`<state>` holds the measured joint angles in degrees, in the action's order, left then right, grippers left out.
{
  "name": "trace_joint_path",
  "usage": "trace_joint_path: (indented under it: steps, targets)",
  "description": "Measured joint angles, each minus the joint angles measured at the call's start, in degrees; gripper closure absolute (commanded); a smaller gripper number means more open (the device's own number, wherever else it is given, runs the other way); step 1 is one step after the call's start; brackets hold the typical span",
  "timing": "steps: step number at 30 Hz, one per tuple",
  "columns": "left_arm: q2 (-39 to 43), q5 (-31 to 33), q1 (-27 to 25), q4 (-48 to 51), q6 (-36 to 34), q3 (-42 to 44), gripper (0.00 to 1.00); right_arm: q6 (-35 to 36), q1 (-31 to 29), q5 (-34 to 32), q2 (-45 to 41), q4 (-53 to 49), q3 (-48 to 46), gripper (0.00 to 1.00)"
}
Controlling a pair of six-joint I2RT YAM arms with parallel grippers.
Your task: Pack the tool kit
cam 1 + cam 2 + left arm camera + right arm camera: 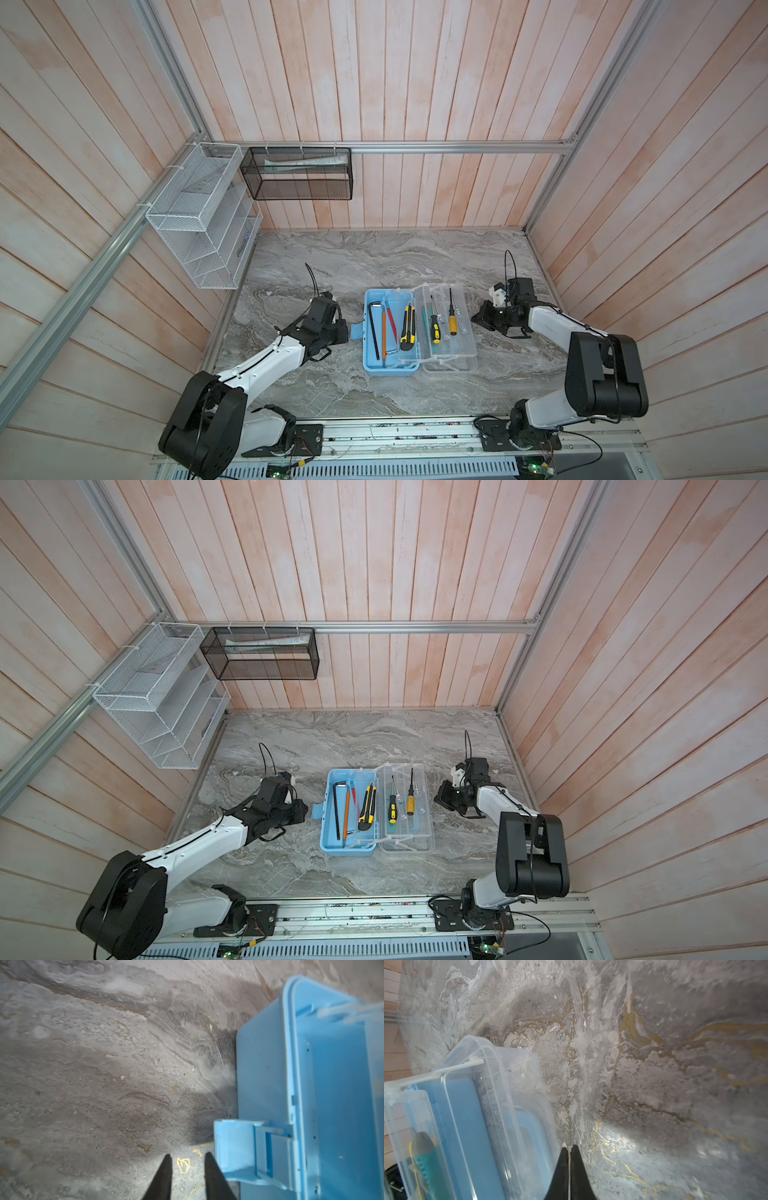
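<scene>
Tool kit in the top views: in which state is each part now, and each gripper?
blue base: open, cutter inside.
see-through lid: open, laid back flat.
clear tray: swung out above the lid, holding two screwdrivers.
latch: undone.
left gripper: jaws slightly apart, empty.
right gripper: shut, empty.

Both top views looked steeply down from high overhead onto the grey marbled tabletop [374, 257], sharing the open light-blue plastic case [388, 371] with its see-through lid [457, 362]. My left wrist camera hung close over tabletop and case wall; my right wrist camera, equally near, faced along my right hand [569, 1148] past the lid.
</scene>
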<state>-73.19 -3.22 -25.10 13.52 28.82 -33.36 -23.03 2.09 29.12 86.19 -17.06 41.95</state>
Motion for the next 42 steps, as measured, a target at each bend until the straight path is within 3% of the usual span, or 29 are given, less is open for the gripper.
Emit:
trace_joint_path:
  steps: [12,25,32,42]
  targets:
    - [-0.63,-3.65,-4.87,-5.66,0.11,0.39,0.76,1.05,0.00,7.58,1.36,4.76,-2.93,1.00]
    - [-0.63,-4.87,-5.07,-7.37,0.09,0.39,0.76,1.66,0.46,12.48,1.55,7.58,-3.85,1.00]
    - [-1.84,-5.20,-5.03,-7.32,-0.11,0.37,0.76,0.28,0.70,13.51,-6.80,10.27,-7.52,1.00]
    - [-2.03,-5.16,-4.81,-6.93,-0.35,0.35,0.76,-0.81,0.87,15.89,-10.49,10.40,-7.54,1.00]
